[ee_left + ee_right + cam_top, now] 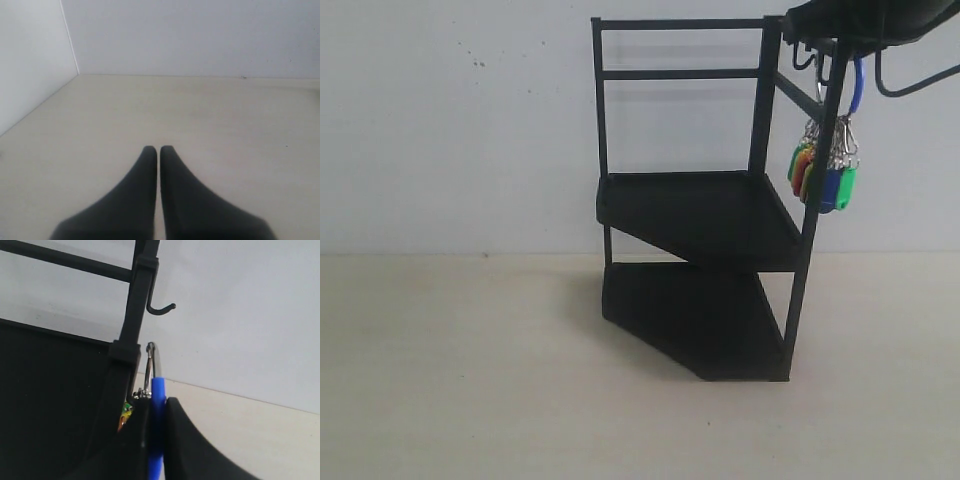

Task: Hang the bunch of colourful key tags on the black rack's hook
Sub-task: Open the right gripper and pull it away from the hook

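Nearest the right wrist camera, a blue strap [158,390] is being pinched between the jaws of the right gripper [157,405], which are clamped on it. From that strap the colourful key tag bunch [823,175] is being dangled beside the front right post of the black rack [700,210], just under its top rail. A silver ring [152,357] is being held on the small hook [162,309], already over its tip. The hanging step is judged to be in hand and close to done. An opening of the right gripper is being called for next, so that the strap is let go and the ring is left on the hook. The left gripper [158,150] is being held above the pale table [225,115], jaws together on nothing.
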`<state>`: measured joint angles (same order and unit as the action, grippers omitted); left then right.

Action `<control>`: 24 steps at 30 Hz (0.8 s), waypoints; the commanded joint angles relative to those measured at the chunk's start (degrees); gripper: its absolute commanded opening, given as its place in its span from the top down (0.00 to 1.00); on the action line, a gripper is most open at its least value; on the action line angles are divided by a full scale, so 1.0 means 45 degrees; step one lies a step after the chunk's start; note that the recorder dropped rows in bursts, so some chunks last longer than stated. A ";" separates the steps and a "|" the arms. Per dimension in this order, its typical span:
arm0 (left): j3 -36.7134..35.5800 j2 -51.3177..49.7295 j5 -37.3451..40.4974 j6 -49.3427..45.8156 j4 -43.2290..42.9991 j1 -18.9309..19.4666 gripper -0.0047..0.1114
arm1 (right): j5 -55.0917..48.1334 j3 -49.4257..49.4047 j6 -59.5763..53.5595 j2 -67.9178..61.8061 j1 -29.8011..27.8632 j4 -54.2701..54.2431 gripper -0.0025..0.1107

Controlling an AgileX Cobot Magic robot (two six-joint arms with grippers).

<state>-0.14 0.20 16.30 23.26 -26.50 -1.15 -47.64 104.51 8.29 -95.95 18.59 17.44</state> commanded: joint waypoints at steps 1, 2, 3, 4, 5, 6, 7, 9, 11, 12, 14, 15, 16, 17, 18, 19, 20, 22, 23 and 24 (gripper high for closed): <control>0.0031 -0.0045 -0.0013 0.0070 -0.0002 -0.0016 0.92 | 0.0313 0.0027 0.0048 0.0083 -0.0085 -0.0001 0.97; 0.0031 -0.0045 -0.0013 0.0070 -0.0002 -0.0016 0.92 | 0.0307 0.0027 0.0048 0.0083 -0.0085 -0.0056 0.96; 0.0031 -0.0045 -0.0013 0.0070 -0.0002 -0.0016 0.92 | 0.0307 0.0027 0.0048 0.0083 -0.0085 -0.0085 0.93; 0.0031 -0.0045 -0.0013 0.0070 -0.0002 -0.0016 0.92 | 0.0307 0.0027 0.0117 0.0083 -0.0085 -0.0137 0.90; 0.0031 -0.0045 -0.0013 0.0070 -0.0002 -0.0016 0.92 | 0.0307 0.0027 0.0117 0.0083 -0.0085 -0.0137 0.89; 0.0031 -0.0045 -0.0013 0.0070 -0.0002 -0.0016 0.92 | 0.0307 0.0027 0.0117 0.0083 -0.0085 -0.0164 0.86; 0.0031 -0.0045 -0.0013 0.0070 -0.0002 -0.0016 0.92 | 0.0341 0.0027 0.0117 0.0083 -0.0085 -0.0191 0.83; 0.0031 -0.0045 -0.0013 0.0070 -0.0002 -0.0016 0.92 | 0.0372 0.0027 0.0058 0.0083 -0.0085 -0.0326 0.77; 0.0031 -0.0045 -0.0013 0.0070 -0.0002 -0.0016 0.92 | 0.0420 0.0027 0.0058 0.0083 -0.0085 -0.0326 0.72; 0.0031 -0.0045 -0.0013 0.0070 -0.0002 -0.0016 0.92 | 0.0449 0.0027 0.0058 0.0083 -0.0085 -0.0301 0.70; 0.0031 -0.0045 -0.0013 0.0070 -0.0002 -0.0016 0.92 | 0.0478 0.0027 0.0386 0.0142 -0.0085 0.0015 0.70; 0.0031 -0.0045 -0.0013 0.0070 -0.0002 -0.0016 0.92 | 0.0478 0.0027 0.0412 0.0194 -0.0085 0.0070 0.70; 0.0031 -0.0045 -0.0013 0.0070 -0.0002 -0.0016 0.92 | 0.0478 0.0027 0.0412 0.0254 -0.0085 0.0099 0.70; 0.0031 -0.0045 -0.0013 0.0070 -0.0002 -0.0016 0.92 | 0.0453 0.0027 0.0412 0.0317 -0.0085 0.0165 0.70; 0.0031 -0.0045 -0.0013 0.0070 -0.0002 -0.0016 0.92 | 0.0390 0.0027 0.0439 0.0388 -0.0085 0.0235 0.70; 0.0031 -0.0045 -0.0013 0.0070 -0.0002 -0.0016 0.92 | 0.0315 0.0027 0.0475 0.0490 -0.0085 0.0306 0.70; 0.0031 -0.0045 -0.0013 0.0070 -0.0002 -0.0016 0.92 | 0.0217 0.0027 0.0545 0.0562 -0.0085 0.0458 0.71; 0.0031 -0.0045 -0.0013 0.0070 -0.0002 -0.0016 0.92 | -0.0072 0.0027 0.0875 0.0737 -0.0085 0.1011 0.71; 0.0031 -0.0045 -0.0013 0.0070 -0.0002 -0.0016 0.92 | -0.0287 0.0027 0.0944 0.0794 -0.0085 0.1237 0.71; 0.0031 -0.0045 -0.0013 0.0070 -0.0002 -0.0016 0.92 | -0.0506 0.0027 0.0944 0.0911 -0.0085 0.1427 0.71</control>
<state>-0.14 0.20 16.30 23.26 -26.50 -1.15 -47.82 104.51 11.53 -93.42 18.33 21.06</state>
